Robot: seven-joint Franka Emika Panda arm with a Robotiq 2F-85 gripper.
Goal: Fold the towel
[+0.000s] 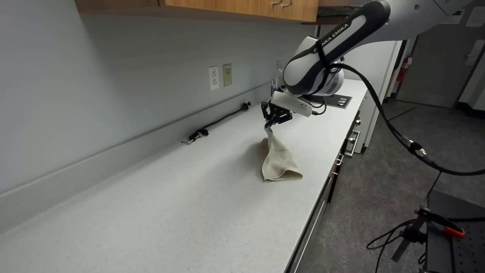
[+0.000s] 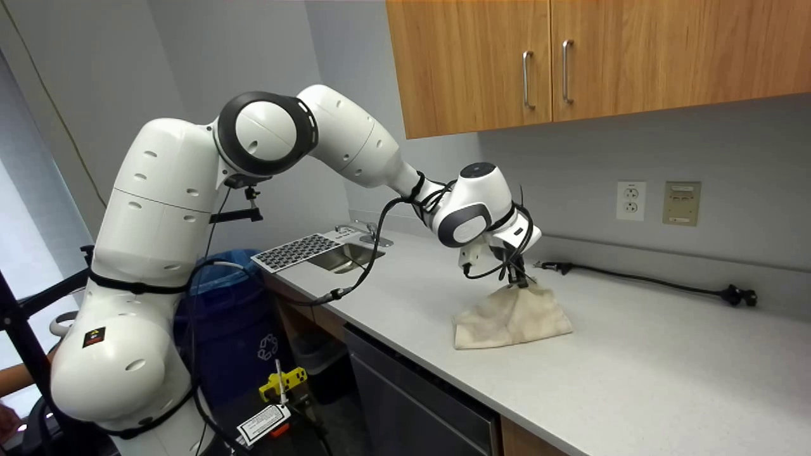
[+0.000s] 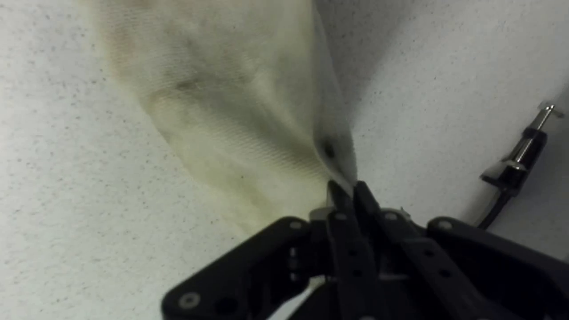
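Hanging: one cream towel (image 2: 513, 322), lower hem on the worktop (image 1: 189, 220), nearer front edge than back; likely light, limp, best taken by a corner or hem. Gripper (image 3: 349, 187): clamped on its raised end. Black flexible stalk (image 2: 652, 282): near back edge.

Pale tabletop (image 2: 665, 380), black cord (image 2: 652, 281) lying near the grey wall (image 2: 570, 171), white outlet (image 2: 631, 201), wooden cabinets (image 2: 469, 69) overhead, steel sink (image 2: 344, 258), blue recycling bin (image 2: 237, 335)
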